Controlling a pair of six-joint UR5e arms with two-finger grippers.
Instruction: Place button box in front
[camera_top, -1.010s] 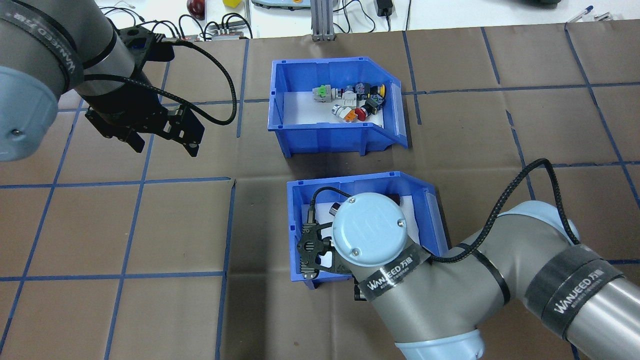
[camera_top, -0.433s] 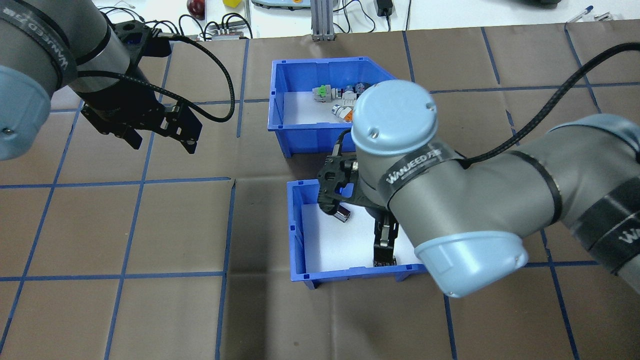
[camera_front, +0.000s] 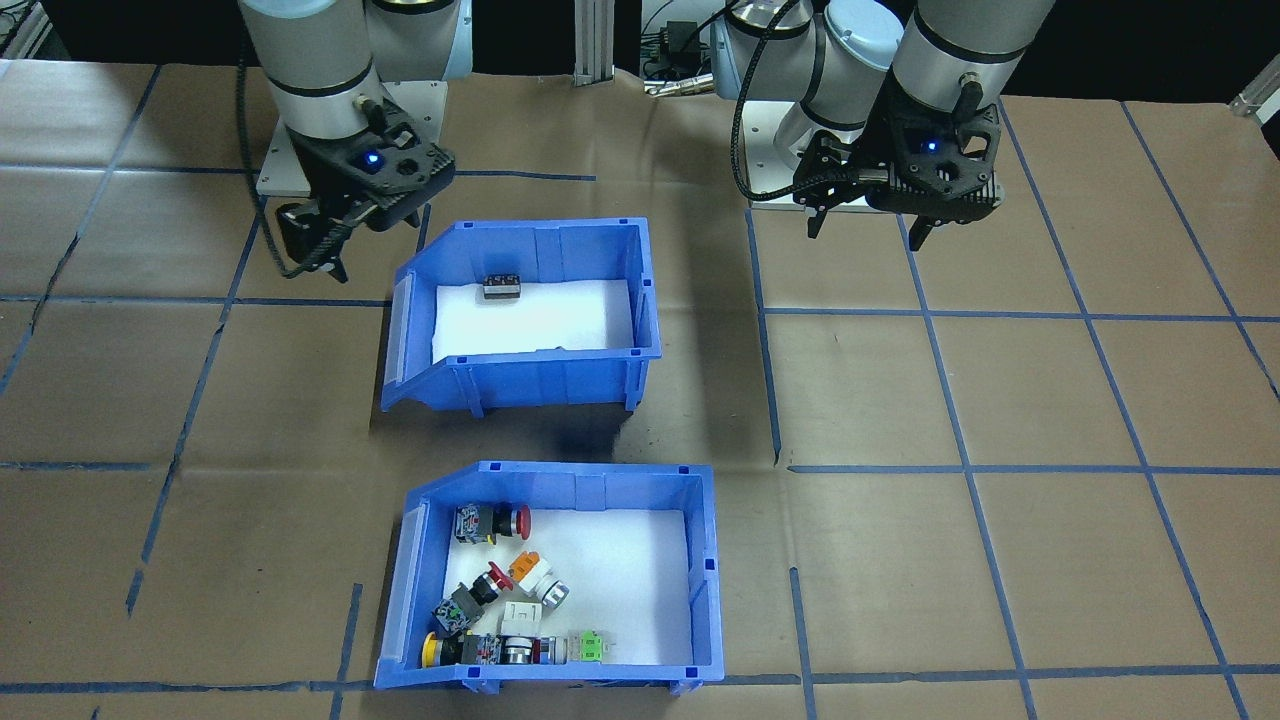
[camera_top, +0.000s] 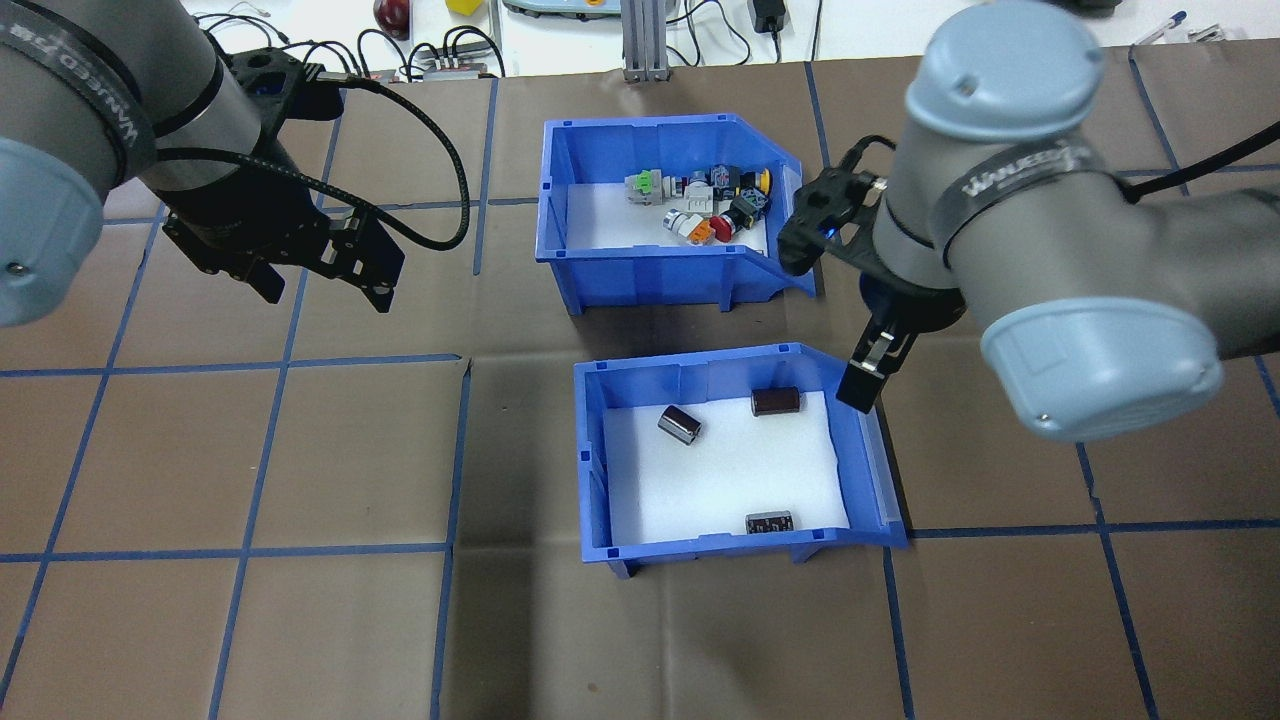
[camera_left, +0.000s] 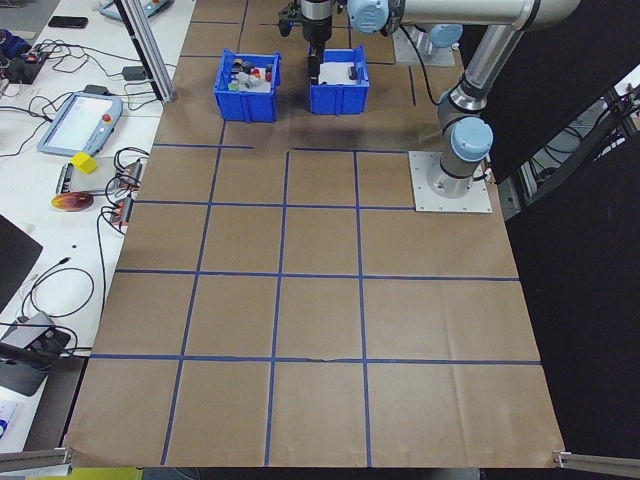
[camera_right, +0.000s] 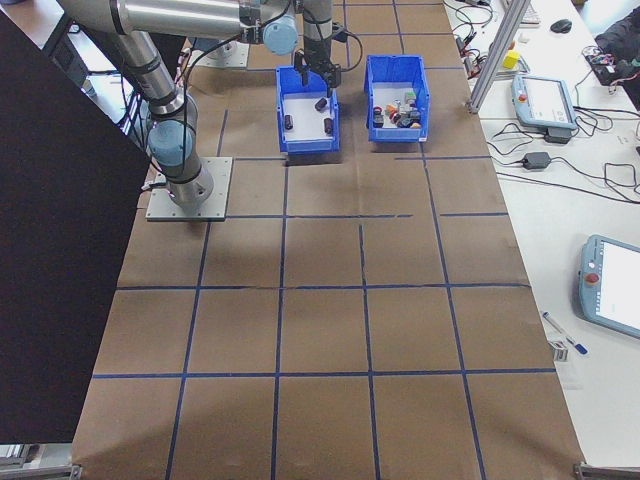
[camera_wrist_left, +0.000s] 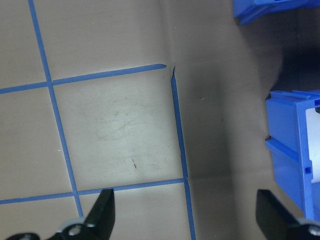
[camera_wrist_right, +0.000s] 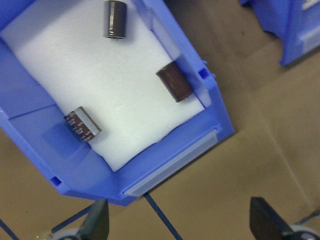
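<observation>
Drawing back from the nearer bin; right claw (camera_top: 835, 320) apart, left claw (camera_top: 320, 275) apart, both empty. Next: move the right claw further from the bins.

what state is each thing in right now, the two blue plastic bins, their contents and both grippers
blue plastic button box with sloped lip: upright on the table, far from the robot, ungripped
coloured push-button switches: heaped at the lip end of its white liner
other blue plastic bin: upright, nearer the robot, ungripped
three dark cylinders: lying loose, apart, on its liner
left gripper: open, empty, above bare table
right gripper: open, empty, beside the nearer bin's lip
</observation>
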